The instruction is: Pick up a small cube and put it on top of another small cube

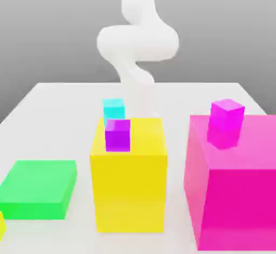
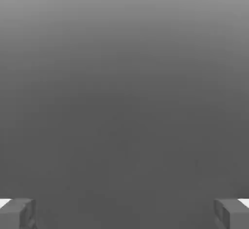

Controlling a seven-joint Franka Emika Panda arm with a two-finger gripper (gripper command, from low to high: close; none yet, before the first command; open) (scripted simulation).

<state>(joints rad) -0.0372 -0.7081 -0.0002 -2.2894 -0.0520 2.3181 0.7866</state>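
Claw (image 2: 124, 214) apart, nothing gripped, presumably kept free for a first pick. Purple cube (image 1: 118, 135) sits atop yellow block (image 1: 129, 192), probably reachable from above.

The exterior view's right edge cuts off the pink block (image 1: 237, 210); the yellow block (image 1: 129, 193) partly hides the cyan cube (image 1: 114, 110).
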